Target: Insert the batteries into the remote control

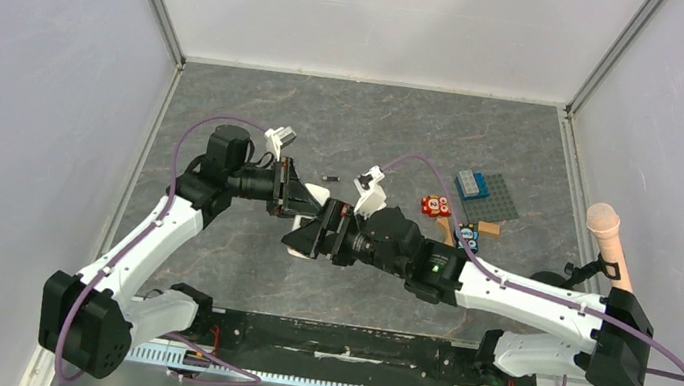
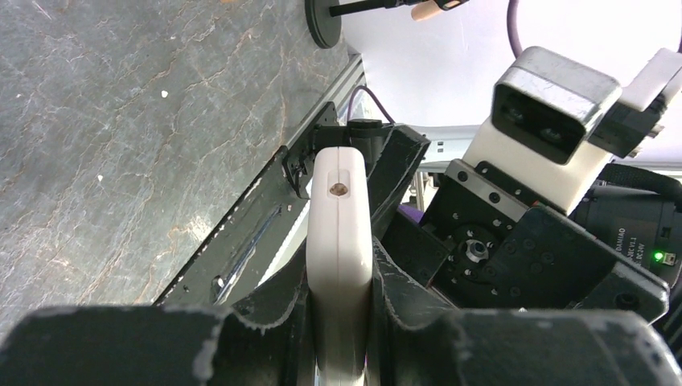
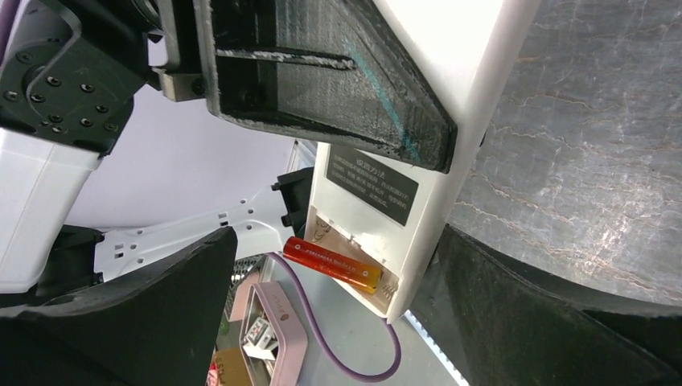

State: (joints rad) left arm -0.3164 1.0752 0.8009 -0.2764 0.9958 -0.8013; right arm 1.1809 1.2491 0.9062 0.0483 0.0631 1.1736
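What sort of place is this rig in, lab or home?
Most likely a lab robot cell: plain white enclosure walls, a grey stone-look table, and what looks like a microphone on a stand.

The top external view looks steeply down from above and behind the 2 arm bases at the bottom edge. It sits far enough back to take in the whole table (image 1: 377,127) and 3 white walls. The left wrist view looks along its own fingers (image 2: 265,310) from very close, toward the right arm, whose right wrist camera (image 2: 555,112) sits at upper right. The right wrist view faces back at the left arm, just as close. All 3 share the remote control (image 2: 341,241).
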